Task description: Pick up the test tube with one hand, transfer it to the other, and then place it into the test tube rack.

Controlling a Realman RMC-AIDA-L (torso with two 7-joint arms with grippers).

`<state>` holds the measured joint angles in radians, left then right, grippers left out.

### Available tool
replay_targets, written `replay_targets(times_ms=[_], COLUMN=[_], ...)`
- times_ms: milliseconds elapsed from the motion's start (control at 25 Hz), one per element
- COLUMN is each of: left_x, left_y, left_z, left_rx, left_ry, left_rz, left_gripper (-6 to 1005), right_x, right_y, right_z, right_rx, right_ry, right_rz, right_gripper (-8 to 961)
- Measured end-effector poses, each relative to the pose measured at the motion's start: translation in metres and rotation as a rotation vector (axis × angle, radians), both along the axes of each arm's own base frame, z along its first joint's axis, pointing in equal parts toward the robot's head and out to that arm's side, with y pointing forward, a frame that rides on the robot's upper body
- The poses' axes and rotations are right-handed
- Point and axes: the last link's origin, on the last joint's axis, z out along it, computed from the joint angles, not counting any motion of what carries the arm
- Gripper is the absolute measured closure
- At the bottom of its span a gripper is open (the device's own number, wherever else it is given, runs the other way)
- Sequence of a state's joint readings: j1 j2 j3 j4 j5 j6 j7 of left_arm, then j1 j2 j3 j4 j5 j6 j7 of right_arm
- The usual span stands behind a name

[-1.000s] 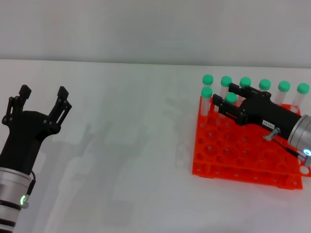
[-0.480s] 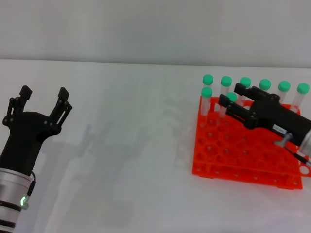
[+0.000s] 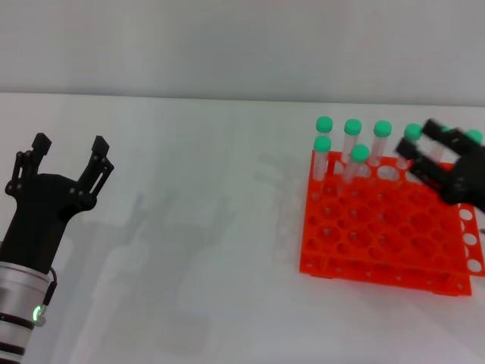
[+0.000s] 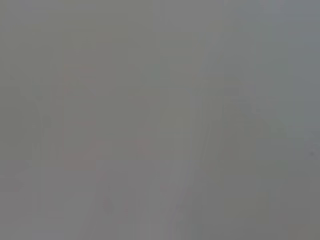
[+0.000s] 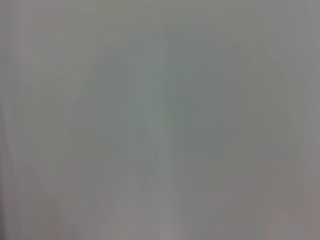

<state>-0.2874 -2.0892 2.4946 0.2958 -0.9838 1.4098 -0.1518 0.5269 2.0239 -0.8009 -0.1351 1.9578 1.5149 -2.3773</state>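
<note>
The orange-red test tube rack (image 3: 379, 235) stands on the white table at the right. Several green-capped test tubes stand in its back rows. One test tube (image 3: 357, 161) stands slightly tilted in the second row, free of any gripper. My right gripper (image 3: 418, 138) is open and empty over the rack's back right part, to the right of that tube. My left gripper (image 3: 68, 148) is open and empty, held above the table at the far left. Both wrist views show only blank grey.
The white table (image 3: 204, 212) runs between the left gripper and the rack, with a pale wall behind it. The rack's front rows of holes hold nothing.
My right gripper has drawn back to the right, away from the tilted tube in the second row, which stays in the rack. The left arm has not moved.
</note>
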Motion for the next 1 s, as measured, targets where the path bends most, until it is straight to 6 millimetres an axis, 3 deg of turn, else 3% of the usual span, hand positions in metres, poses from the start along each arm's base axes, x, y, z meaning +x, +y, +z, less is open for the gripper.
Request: replay_targets(times_ms=[320, 440, 520, 1000], left_x=[-0.001, -0.002, -0.003, -0.008], left_y=[-0.001, -0.001, -0.001, 0.001], left_z=[0.000, 0.000, 0.000, -0.003], left_rx=[-0.002, -0.003, -0.004, -0.025], left_ry=[0.004, 0.008, 0.012, 0.019], left_rz=[0.003, 0.006, 0.008, 0.042], left_gripper=[106, 106, 106, 106], right_x=[0.037, 0.072, 0.082, 0.110], right_y=[-0.022, -0.031, -0.032, -0.039], right_z=[0.025, 0.034, 0.035, 0.041], right_rx=[0.275, 0.429, 0.452, 0.513], right_ry=[-0.014, -0.086, -0.100, -0.061], right_rz=[-0.122, -0.321, -0.391, -0.605], right_gripper=[353, 353, 354, 357])
